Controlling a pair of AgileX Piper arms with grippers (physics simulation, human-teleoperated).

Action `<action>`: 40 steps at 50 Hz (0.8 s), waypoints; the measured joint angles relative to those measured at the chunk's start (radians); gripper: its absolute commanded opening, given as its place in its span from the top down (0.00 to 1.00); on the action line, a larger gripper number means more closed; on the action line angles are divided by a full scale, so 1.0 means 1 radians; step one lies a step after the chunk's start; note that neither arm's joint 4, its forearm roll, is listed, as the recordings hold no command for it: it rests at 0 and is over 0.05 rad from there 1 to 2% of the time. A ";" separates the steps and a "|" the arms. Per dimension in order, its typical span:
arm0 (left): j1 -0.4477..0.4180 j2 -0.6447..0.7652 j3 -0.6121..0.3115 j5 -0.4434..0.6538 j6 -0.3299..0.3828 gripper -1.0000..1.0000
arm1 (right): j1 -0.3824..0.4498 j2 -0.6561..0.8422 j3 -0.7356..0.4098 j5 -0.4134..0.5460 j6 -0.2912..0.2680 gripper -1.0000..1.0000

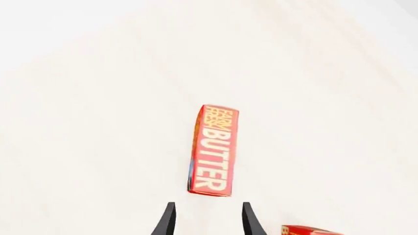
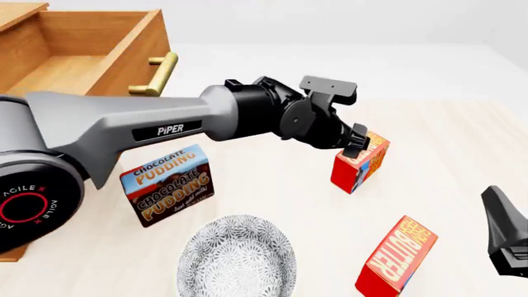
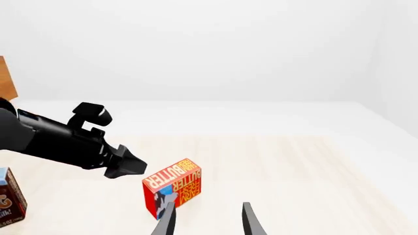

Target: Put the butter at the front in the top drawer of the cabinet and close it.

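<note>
left gripper (image 1: 207,219): jaws apart above far butter (image 2: 360,161) | right gripper (image 3: 207,219): jaws apart, empty | top drawer (image 2: 91,52): open

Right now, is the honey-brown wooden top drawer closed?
No, the honey-brown wooden top drawer stands pulled out, showing its bare inside.

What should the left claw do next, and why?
Probably lower a little toward the carton. The left gripper is open and hangs above the butter, lined up with its narrow sides but not touching it. The top drawer is already open.
</note>
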 measured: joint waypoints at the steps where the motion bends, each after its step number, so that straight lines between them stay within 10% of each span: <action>1: 0.000 0.003 -0.002 0.001 0.000 0.00 | 0.000 0.000 0.000 0.000 0.000 0.00; 40: -0.001 0.145 -0.163 0.106 0.026 0.00 | 0.002 0.003 0.000 -0.003 0.000 0.00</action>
